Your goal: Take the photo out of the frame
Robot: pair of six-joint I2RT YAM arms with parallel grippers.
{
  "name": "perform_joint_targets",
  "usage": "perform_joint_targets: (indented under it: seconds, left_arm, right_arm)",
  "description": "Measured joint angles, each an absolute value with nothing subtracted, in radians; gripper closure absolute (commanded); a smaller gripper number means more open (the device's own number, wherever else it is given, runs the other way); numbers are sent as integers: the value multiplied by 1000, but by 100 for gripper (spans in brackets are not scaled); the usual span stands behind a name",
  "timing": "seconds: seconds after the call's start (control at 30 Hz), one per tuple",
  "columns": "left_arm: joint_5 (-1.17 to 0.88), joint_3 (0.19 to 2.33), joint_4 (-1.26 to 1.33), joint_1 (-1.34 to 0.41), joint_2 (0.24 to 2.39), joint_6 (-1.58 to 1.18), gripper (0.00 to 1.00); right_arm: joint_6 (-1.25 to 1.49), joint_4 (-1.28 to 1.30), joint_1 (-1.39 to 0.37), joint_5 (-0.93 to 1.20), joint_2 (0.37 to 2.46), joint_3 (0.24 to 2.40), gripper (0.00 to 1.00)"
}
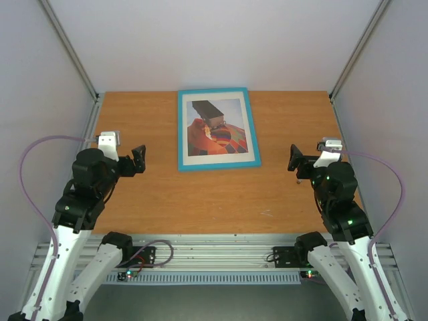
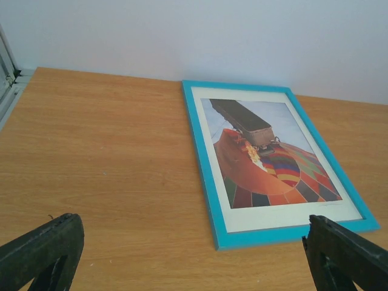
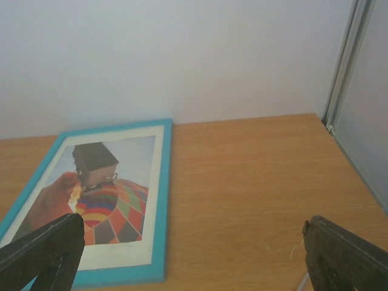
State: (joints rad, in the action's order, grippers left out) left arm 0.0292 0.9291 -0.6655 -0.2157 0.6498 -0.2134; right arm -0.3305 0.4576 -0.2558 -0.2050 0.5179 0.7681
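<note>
The orange-brown wooden table (image 1: 200, 207) carries one thing, the thin turquoise-blue rectangular picture frame (image 1: 218, 166), lying flat and face up at the far middle, its long sides running near to far and its far short side close to the back wall. Inside it sits the paper print of an orange-red multicoloured hot-air balloon (image 1: 217, 127), the photo to be taken out, basket end towards the far side, with a pale margin between picture and frame. Whether glass covers it I cannot tell.

The left gripper (image 1: 138, 159) hangs above the table to the left of the frame's near corner, well apart from it, fingers spread wide and holding nothing. The right gripper (image 1: 294, 160) mirrors it on the right side, equally wide and empty.

Nothing has been opened, so the step in hand looks like the first reach. With the print facing up, it most likely comes out through the back, so the frame wants turning over first. The frame is thin and hugs the table, so a fingertip should go low at one long side and work under the rim. The other arm would do well to steady the opposite side so the frame tips rather than slides. Keep pads on the turquoise rim, off the print
</note>
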Motion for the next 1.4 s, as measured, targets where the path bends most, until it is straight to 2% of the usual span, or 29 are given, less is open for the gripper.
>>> perform_joint_targets:
  seconds: [0.37, 0.53, 0.9, 1.13, 1.4]
  left_arm:
    - [36, 925, -646, -212, 655, -257, 1]
    - [43, 926, -649, -211, 723, -318, 0]
    - [-35, 1024, -714, -212, 1131, -419, 1]
    - [-43, 1117, -730, -256, 1417, -430, 0]
    - [-44, 1253, -735, -334, 1668, -419, 9]
  right_arm:
    - [-307, 471, -256, -186, 511, 776, 2]
    - [-266, 491, -257, -175, 478, 783, 2]
    - [-172, 567, -352, -269, 271, 758, 2]
    - [-142, 585, -414, -304, 260, 723, 2]
    - [-134, 586, -486, -312, 260, 716, 2]
